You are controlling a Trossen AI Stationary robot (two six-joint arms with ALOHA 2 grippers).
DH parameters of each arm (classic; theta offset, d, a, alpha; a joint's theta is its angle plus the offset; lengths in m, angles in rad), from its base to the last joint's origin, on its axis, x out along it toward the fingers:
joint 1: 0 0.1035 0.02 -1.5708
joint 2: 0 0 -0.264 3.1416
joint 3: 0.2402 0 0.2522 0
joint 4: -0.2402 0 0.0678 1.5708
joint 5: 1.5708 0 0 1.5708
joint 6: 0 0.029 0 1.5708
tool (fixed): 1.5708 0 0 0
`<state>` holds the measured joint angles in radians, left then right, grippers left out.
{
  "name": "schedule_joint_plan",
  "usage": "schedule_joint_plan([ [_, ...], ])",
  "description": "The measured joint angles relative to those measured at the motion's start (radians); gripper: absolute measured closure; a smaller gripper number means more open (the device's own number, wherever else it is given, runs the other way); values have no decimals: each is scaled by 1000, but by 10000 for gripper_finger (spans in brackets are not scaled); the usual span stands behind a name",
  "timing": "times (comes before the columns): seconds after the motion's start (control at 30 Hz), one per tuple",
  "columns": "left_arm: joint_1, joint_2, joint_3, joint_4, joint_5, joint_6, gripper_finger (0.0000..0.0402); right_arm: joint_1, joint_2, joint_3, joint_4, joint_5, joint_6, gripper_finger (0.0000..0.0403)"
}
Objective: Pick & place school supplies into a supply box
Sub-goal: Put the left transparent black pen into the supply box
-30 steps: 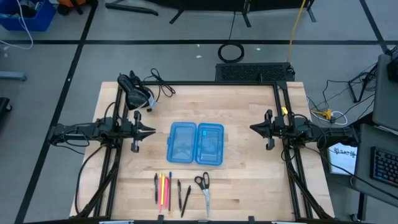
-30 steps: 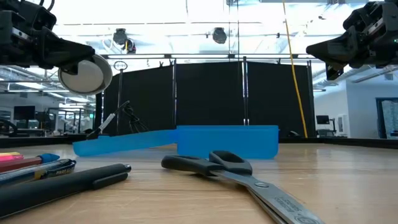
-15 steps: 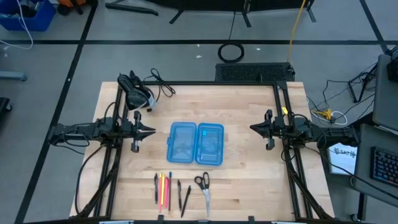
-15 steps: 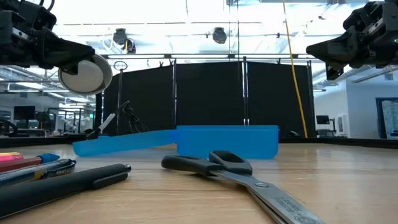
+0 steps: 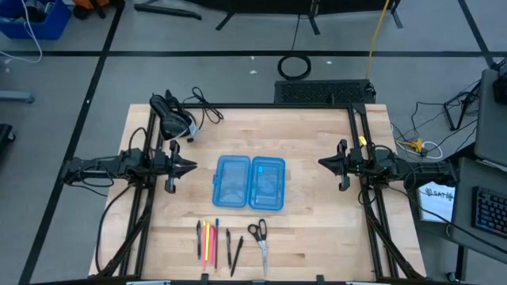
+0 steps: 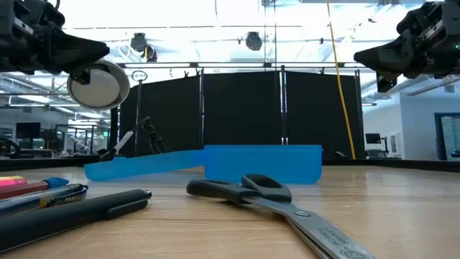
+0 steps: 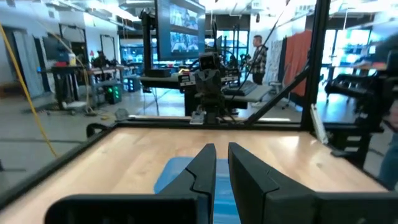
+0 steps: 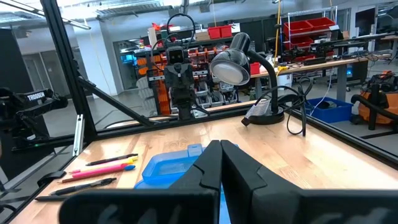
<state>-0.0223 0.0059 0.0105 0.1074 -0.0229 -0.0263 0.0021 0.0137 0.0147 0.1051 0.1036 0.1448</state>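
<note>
Blue supply box [image 5: 249,183] lying open, scissors [image 6: 287,205] blades cut off

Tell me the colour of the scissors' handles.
Black handles, on the small silver-bladed scissors; clearest in the low view.

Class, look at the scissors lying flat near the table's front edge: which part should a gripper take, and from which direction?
Probably the scissors at the narrow neck between the black handles and the silver blades, coming straight down from above. They lie flat, blades toward the front edge, with bare wood on both sides for the fingers.
</note>
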Motion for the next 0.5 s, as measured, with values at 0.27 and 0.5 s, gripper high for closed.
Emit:
schedule_joint_plan([
  [0.27, 0, 0, 0, 62, -4, -44, 353, 0, 0, 0, -9, 0, -36, 403],
  [0.5, -30, 11, 89, -9, -26, -119, 353, 0, 0, 0, -5, 2, -60, 403],
])
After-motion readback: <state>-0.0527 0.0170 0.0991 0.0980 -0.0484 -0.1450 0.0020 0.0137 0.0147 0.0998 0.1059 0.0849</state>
